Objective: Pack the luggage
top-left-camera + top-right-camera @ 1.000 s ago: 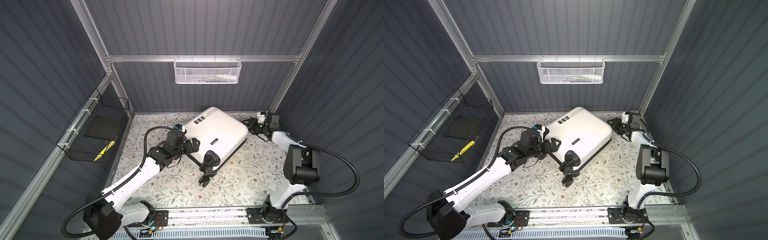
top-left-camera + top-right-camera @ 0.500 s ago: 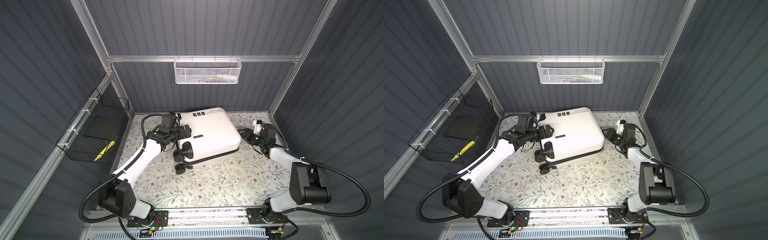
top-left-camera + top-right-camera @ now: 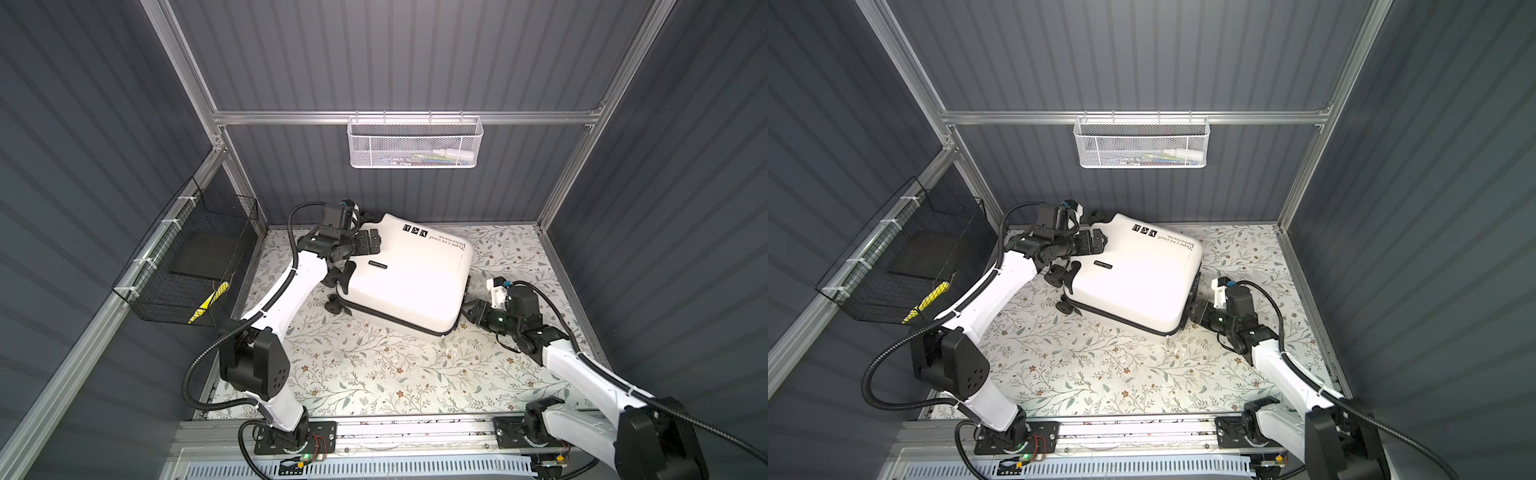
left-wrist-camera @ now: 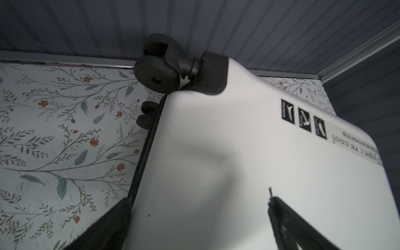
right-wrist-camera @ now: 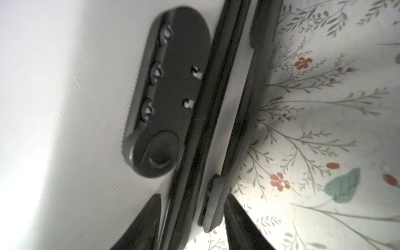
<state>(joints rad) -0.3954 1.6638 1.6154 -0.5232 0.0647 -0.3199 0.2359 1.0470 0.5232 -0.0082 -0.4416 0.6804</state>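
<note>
Left gripper (image 4: 199, 196) gapes over rounded, ribbed luggage (image 3: 411, 278).

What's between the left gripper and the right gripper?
Only the luggage lies between the left gripper and the right gripper, shown in both top views.

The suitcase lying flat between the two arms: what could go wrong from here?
1. The right claw straddles the zip seam of the luggage beside the combination lock; it might slip off the smooth shell or snag the zip.
2. The left claw stands open at the wheeled corner, whose wheel sits near the back wall; a push there could jam it.
</note>
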